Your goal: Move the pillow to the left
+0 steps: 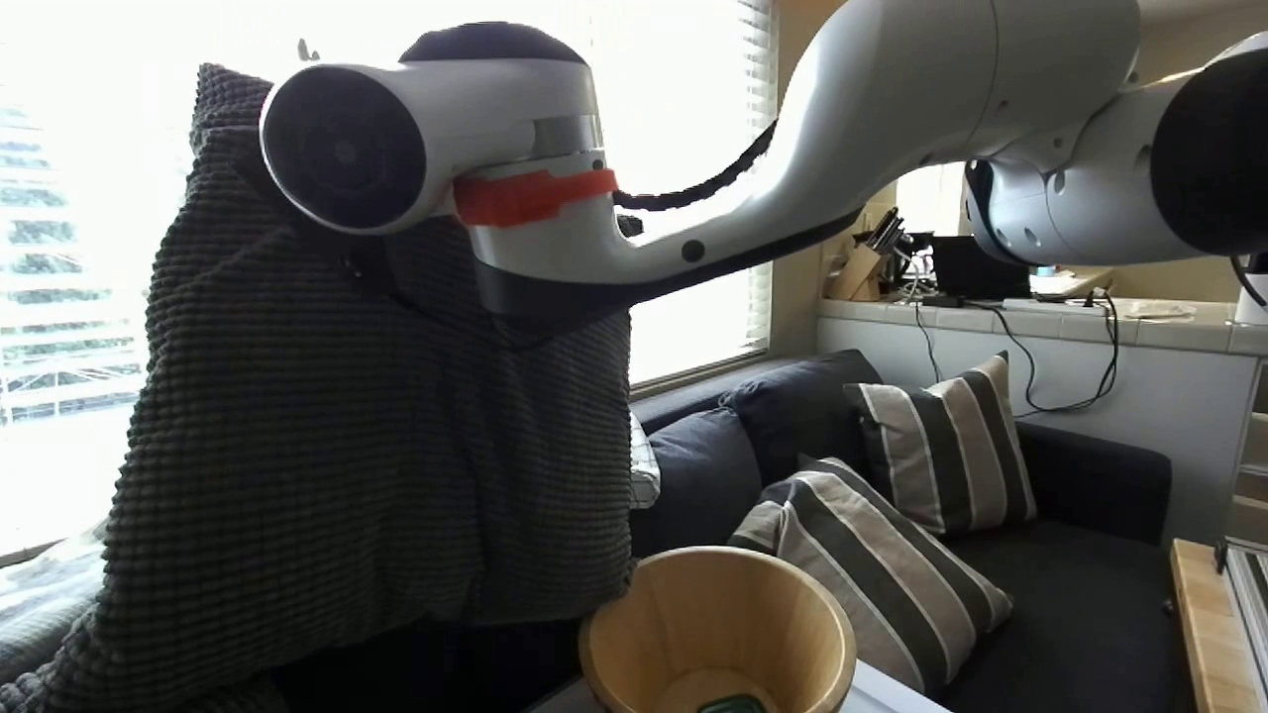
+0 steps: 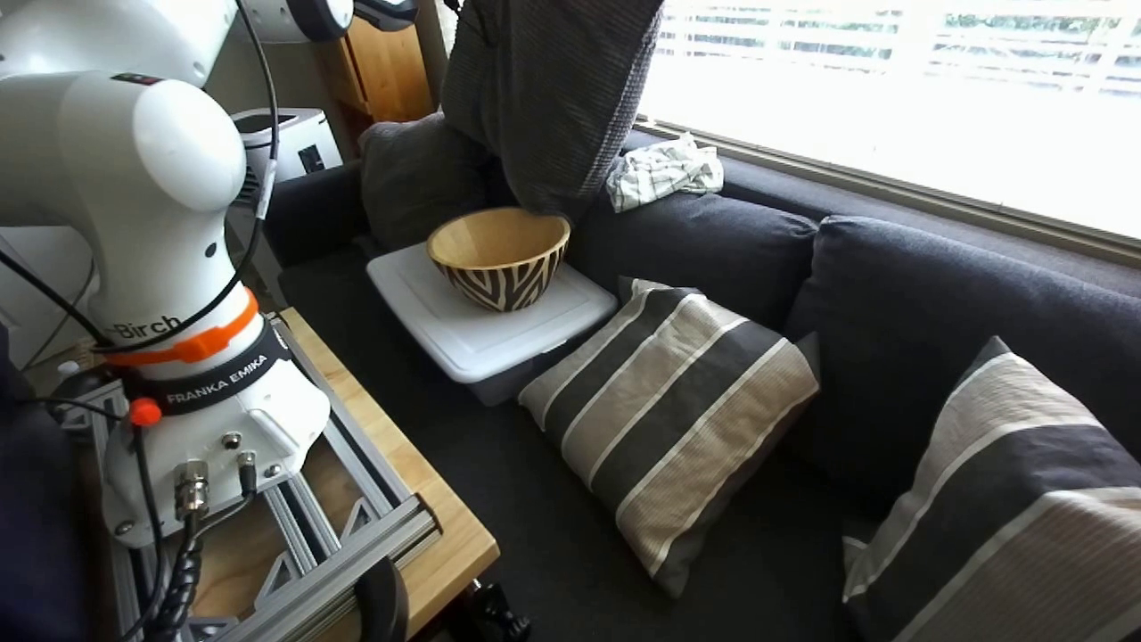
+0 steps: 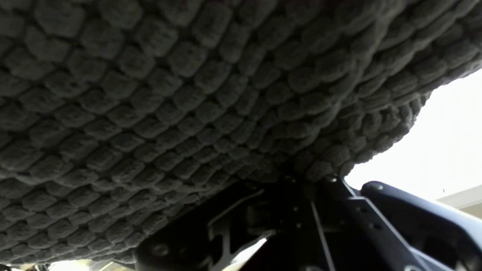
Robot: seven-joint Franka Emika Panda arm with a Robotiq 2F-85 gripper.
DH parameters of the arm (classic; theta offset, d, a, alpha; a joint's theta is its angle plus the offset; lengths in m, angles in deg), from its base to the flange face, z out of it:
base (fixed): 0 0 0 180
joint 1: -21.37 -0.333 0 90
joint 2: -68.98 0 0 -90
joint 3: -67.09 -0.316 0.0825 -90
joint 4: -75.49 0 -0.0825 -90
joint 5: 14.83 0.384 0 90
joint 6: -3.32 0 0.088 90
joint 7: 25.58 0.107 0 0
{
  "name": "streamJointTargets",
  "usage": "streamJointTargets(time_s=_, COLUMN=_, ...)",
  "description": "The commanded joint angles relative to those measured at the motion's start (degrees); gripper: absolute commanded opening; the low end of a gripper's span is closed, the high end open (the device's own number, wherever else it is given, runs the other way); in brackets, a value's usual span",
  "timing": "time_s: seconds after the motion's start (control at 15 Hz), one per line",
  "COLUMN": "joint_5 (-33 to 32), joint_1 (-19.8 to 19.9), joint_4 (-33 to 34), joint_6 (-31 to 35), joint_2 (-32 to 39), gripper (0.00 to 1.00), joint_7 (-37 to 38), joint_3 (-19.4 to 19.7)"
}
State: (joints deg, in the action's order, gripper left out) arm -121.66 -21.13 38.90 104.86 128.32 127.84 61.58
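High up, the Franka Panda arm (image 1: 892,89) slopes its forearm down to a bent wrist beside the Robotiq gripper (image 3: 308,182), pinched narrow on the ribbed charcoal pillow (image 1: 327,446). The pillow hangs mostly below the tool. Lower down, near the pillow's bottom corner, stands a zebra-patterned wooden bowl (image 2: 508,283); farther off lies a striped cushion (image 2: 669,392).

Pillow (image 1: 327,465): cloth, matt, rough-ribbed. Pincer (image 3: 301,177): smooth metal, slight sheen. Arm (image 1: 911,89): smooth, glossy. Bowl (image 2: 499,272): smooth wood inside. Lid (image 2: 446,330): smooth plastic.
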Motion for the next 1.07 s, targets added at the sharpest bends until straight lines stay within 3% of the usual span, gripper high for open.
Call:
streamJointTargets(time_s=0.0, joint_5=-0.16, joint_1=1.01, joint_4=-4.36, joint_6=6.75, joint_2=-3.43, gripper=0.01, joint_7=-6.02, joint_3=-0.49)
streamJointTargets(time_s=0.53, joint_5=8.47, joint_1=9.07, joint_4=-15.32, joint_6=16.74, joint_2=-14.40, gripper=0.01, joint_7=-27.95, joint_3=-4.19)
streamJointTargets(time_s=1.0, joint_5=4.56, joint_1=14.87, joint_4=-29.33, joint_6=26.22, joint_2=-27.13, gripper=0.01, joint_7=-31.41, joint_3=-1.99)
